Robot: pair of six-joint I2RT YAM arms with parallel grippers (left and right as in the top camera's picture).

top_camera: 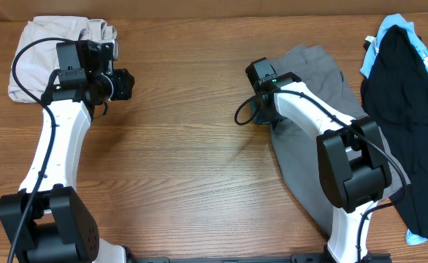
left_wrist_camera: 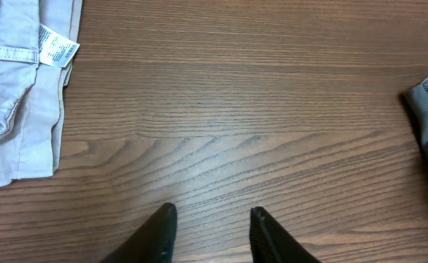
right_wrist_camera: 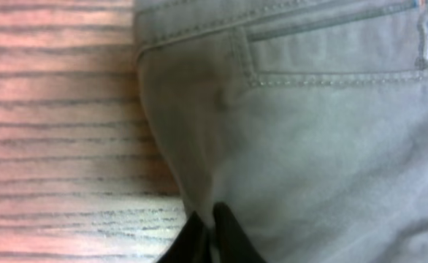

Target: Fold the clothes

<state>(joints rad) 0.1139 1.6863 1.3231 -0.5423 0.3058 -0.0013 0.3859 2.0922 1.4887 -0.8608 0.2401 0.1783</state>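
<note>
The right gripper (right_wrist_camera: 210, 234) clamps the grey shorts (right_wrist_camera: 309, 146) at their left edge, cloth spreading ahead; left gripper (left_wrist_camera: 210, 226) part-open, empty. Grasp looks made; next, lift and fold across

I work over a brown wooden surface (top_camera: 192, 146) whose dark grain runs from 9 o'clock to 3 o'clock in the overhead view. A paler tan band (top_camera: 199, 6) borders it at 12 o'clock. The light is soft and even, leaving only faint shadows on the wood. In my right wrist view, the wood at 9 o'clock takes a reddish tint.
</note>
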